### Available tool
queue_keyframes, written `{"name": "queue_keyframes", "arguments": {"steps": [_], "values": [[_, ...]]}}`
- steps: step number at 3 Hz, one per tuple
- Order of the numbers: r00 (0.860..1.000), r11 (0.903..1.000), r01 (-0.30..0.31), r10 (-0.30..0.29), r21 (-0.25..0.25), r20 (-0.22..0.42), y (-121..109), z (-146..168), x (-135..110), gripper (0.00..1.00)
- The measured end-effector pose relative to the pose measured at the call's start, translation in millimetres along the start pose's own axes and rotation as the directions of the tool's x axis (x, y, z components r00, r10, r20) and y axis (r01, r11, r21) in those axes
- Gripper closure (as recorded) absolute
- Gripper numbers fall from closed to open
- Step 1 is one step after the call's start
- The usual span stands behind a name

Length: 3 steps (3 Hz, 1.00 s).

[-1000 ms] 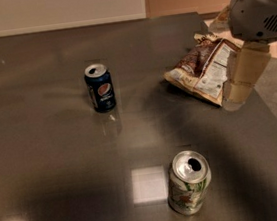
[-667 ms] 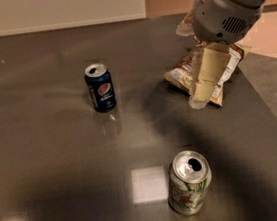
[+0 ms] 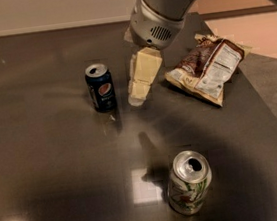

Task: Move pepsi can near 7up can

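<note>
The pepsi can [image 3: 100, 87] stands upright on the dark table [image 3: 44, 159], left of centre. It is dark blue with a round logo and an open silver top. The 7up can [image 3: 188, 182] stands upright near the front, right of centre, silver-white with green markings. My gripper [image 3: 140, 88], with cream-coloured fingers, hangs from the grey arm [image 3: 160, 16] just to the right of the pepsi can, a small gap apart. It holds nothing.
A brown and white chip bag [image 3: 208, 68] lies on the table to the right of the gripper. The table's right edge [image 3: 267, 112] runs diagonally, with pale floor beyond. Bright light reflections sit on the table front.
The arm has swung left from above the chip bag, and the gripper now hangs close beside the pepsi can. Both cans and the bag have stayed in place.
</note>
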State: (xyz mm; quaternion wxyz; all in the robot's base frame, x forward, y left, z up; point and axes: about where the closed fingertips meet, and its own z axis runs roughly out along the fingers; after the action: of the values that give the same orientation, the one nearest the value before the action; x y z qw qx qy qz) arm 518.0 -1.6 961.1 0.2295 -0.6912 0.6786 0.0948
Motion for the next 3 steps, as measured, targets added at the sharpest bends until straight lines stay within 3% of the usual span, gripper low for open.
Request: {"name": "queue_keyframes", "arguments": {"steps": [1,3], "values": [[0.999,0.9998,0.016,-0.016,-0.009,0.039,-15,30,-35,0.0],[0.999,0.9987,0.044,-0.043,-0.026,0.027,-36,78,-67,0.0]]}}
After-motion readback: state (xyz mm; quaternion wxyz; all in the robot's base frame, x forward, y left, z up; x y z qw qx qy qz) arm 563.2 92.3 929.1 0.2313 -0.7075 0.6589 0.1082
